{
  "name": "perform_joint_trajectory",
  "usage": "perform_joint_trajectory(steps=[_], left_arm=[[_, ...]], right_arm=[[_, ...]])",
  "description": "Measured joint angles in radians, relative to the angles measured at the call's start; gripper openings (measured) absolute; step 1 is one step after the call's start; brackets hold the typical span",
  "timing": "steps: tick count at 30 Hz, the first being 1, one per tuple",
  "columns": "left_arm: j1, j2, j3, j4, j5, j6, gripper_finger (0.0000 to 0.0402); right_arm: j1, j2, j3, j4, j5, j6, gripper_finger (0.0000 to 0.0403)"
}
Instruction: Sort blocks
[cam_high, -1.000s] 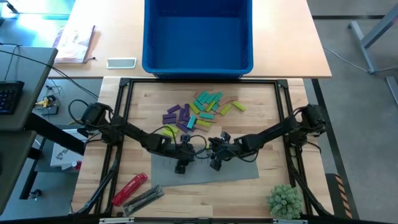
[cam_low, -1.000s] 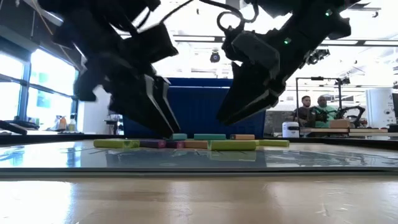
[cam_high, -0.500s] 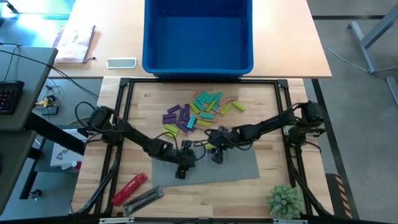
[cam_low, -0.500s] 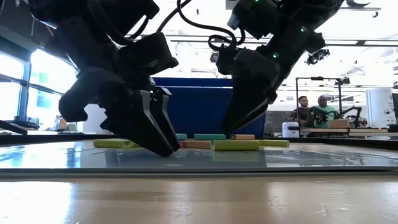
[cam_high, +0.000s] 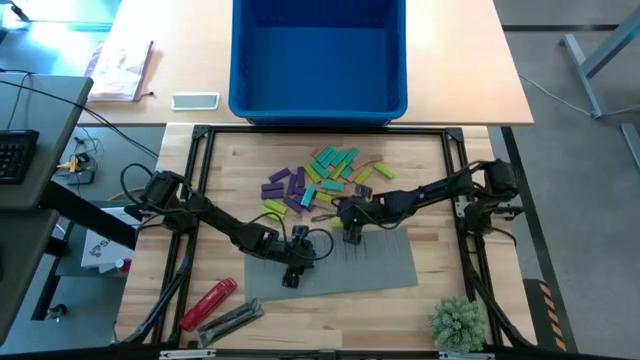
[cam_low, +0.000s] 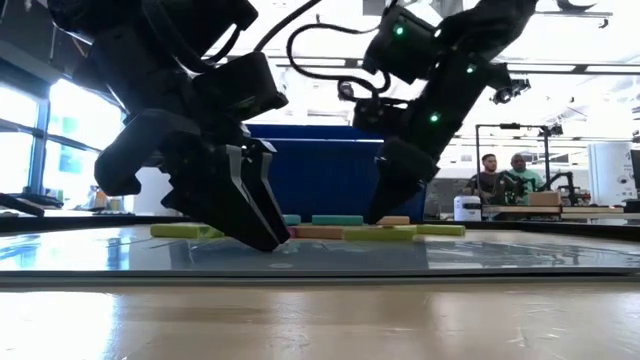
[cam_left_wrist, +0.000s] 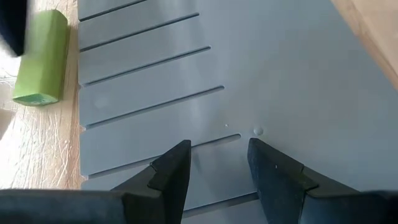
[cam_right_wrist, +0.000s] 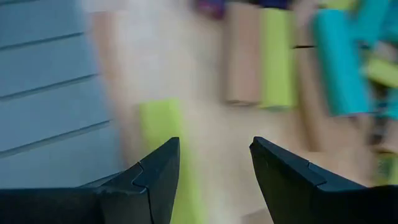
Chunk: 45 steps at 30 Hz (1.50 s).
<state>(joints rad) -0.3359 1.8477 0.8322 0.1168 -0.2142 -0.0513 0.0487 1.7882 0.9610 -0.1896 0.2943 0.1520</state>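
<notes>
The right gripper (cam_high: 349, 226) is hanging with its fingers parted and nothing between them, just past the far edge of the grey mat (cam_high: 390, 262), over the bare wood. In the right wrist view its two dark fingers (cam_right_wrist: 283, 177) have mostly bare wood between them, and a lime block (cam_right_wrist: 163, 134) is lying beside the mat's edge, behind the left finger, so this arm is judged to be sweeping past, not lining up a pick and not gripping.

The left gripper (cam_high: 292, 268) is sitting low over the mat itself, near its left half. Its fingers (cam_left_wrist: 174, 174) are standing apart with only the slotted grey surface showing between them, so it is holding nothing either. One lime block (cam_left_wrist: 40, 59) is lying on the wood just off the mat's edge in the left wrist view.

The blocks (cam_high: 318, 178), in purple, teal, lime and tan, are lying in a loose pile on the wood beyond the mat, between it and the blue bin (cam_high: 318, 58). No block is showing on the mat in the high view, so the sorting appears to be at an early point.

A pick of the lime block would be calling for the right gripper to shift over it first, then to drop straight down around it, with the fingers straddling its narrow sides, and close. The neighbouring tan and lime blocks are lying near, so a crooked descent is risking a nudge.
</notes>
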Motion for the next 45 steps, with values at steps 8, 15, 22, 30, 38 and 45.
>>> perform_joint_trajectory(steps=[8, 15, 22, 30, 38, 45], left_arm=[[0.0, -0.002, -0.002, 0.0, 0.001, 0.011, 0.0145], [0.0, -0.069, -0.008, -0.031, 0.002, 0.062, 0.0145], [-0.025, -0.23, -0.008, -0.057, -0.004, 0.064, 0.0145], [-0.042, -0.336, -0.005, -0.117, -0.046, 0.137, 0.0145], [0.038, -0.258, -0.005, -0.114, -0.079, 0.123, 0.0145], [0.082, -0.136, -0.005, -0.087, -0.076, 0.142, 0.0145]], right_arm=[[0.027, -0.025, 0.053, 0.015, -0.001, 0.034, 0.0185], [0.186, -0.081, 0.068, 0.043, 0.169, 0.103, 0.0185], [0.309, -0.081, 0.068, 0.042, 0.231, 0.231, 0.0185], [0.439, -0.039, 0.068, 0.14, 0.247, 0.346, 0.0185], [0.521, 0.1, 0.156, 0.168, 0.246, 0.45, 0.0183], [0.543, 0.233, 0.347, -0.041, 0.154, 0.451, 0.0183]])
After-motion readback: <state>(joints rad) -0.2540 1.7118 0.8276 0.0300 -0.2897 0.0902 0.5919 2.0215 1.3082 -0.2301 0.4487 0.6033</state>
